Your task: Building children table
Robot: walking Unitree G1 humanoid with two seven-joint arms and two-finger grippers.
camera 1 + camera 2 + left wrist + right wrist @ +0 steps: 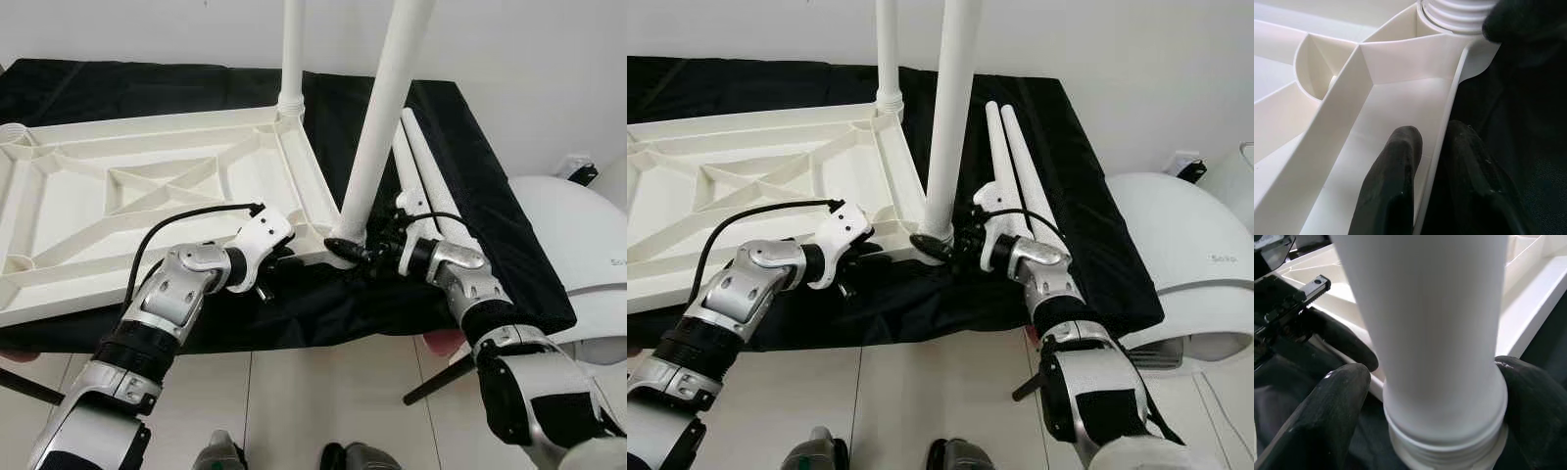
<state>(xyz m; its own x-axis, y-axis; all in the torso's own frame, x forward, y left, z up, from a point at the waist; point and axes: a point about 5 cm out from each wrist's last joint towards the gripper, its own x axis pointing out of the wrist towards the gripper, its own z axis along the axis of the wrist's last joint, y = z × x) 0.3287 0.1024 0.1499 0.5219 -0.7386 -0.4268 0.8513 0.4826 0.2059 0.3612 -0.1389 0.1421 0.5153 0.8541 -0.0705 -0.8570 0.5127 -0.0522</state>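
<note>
Looking down from the head, we see a white plastic tabletop lying upside down on a bench covered with a black cloth, its ribbed underside facing up. At the far right corner of the tabletop one white leg already stands upright in its socket.

On our left side, the left gripper reaches in at the near edge of the tabletop, close to the near right corner. In the left wrist view its jaws are clenched on the tabletop's thin rim: one black finger lies inside the rim on the white underside, the other sits outside against the black cloth, and the rim stands between them.

Moving rightward, a second white leg rises tilted from the near right corner of the tabletop. The right gripper is at its lower end, and in the right wrist view its jaws are open around that leg, a black fingertip on either side just above the threaded collar at the base. We cannot tell whether the threads are seated in the socket.

Just beside the right gripper, two more spare legs lie side by side on the cloth. Further right, past the bench, stands a white rounded object on the tiled floor.
</note>
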